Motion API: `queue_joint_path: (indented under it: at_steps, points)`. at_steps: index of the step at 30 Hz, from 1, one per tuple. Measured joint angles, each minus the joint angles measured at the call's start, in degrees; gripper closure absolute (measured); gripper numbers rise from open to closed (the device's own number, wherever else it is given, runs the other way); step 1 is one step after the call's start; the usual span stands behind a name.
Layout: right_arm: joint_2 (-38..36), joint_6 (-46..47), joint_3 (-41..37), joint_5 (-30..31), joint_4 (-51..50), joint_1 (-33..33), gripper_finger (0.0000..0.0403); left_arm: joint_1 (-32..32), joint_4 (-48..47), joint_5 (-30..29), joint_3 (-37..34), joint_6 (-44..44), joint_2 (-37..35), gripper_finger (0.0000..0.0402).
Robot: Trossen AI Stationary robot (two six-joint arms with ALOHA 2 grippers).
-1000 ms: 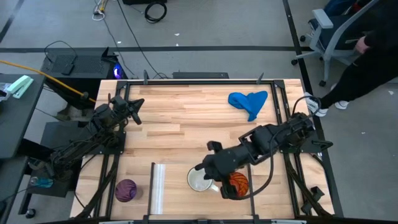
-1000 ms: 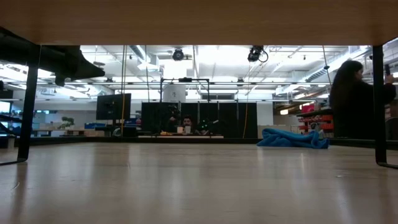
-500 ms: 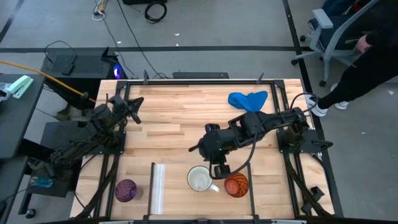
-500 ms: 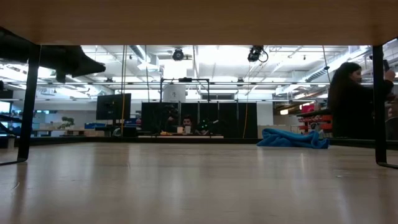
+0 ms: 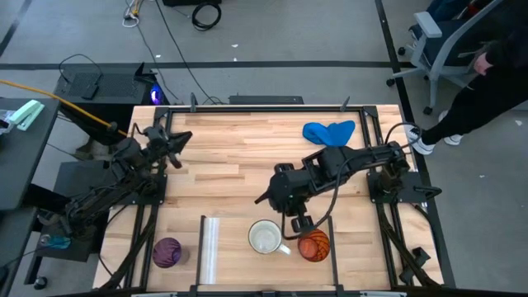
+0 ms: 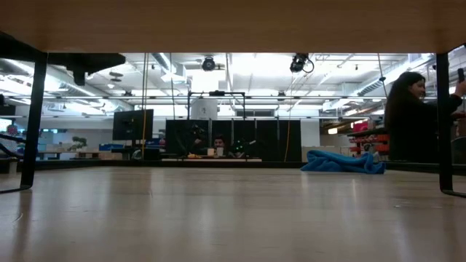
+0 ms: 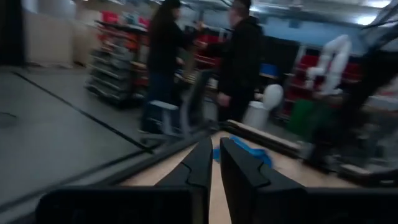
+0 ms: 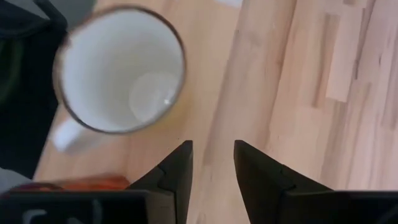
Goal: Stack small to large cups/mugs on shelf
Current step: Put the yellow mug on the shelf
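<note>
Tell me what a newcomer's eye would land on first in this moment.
Probably the right gripper, open and empty, poised over the near part of the table just behind the white mug and the orange cup, which stand side by side. Next, the purple cup alone at the near left corner, beyond a pale upright strip, and the blue cloth at the far right.
</note>
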Motion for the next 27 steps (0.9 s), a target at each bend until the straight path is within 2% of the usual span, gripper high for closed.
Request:
queue_joint_path:
  at_steps: [2,6,10,19,24,27]
  points:
    - [0.4,-0.2,0.0,0.0,-1.1,-0.8,0.0279,0.0,1.0,4.4,0.0,-3.0,0.0,0.036]
    - [0.7,-0.2,-0.1,0.2,-3.3,-1.8,0.028,-0.2,7.7,16.9,0.0,-9.3,0.0,0.0359]
    - [0.5,0.0,-0.1,0.0,-3.7,-1.6,0.0286,-1.7,16.8,22.6,0.0,-14.2,0.0,0.0363]
    - [0.3,2.5,-0.1,3.5,-5.0,-0.9,0.0311,-10.4,26.0,24.5,0.0,-17.0,1.4,0.0372]
    - [0.3,4.5,-0.1,3.7,-5.0,-0.5,0.0319,-16.2,34.1,23.1,0.0,-15.7,6.9,0.0373]
    - [0.3,5.4,-0.1,3.7,-4.7,0.2,0.0321,-19.6,34.6,22.0,2.3,-13.3,11.7,0.0376]
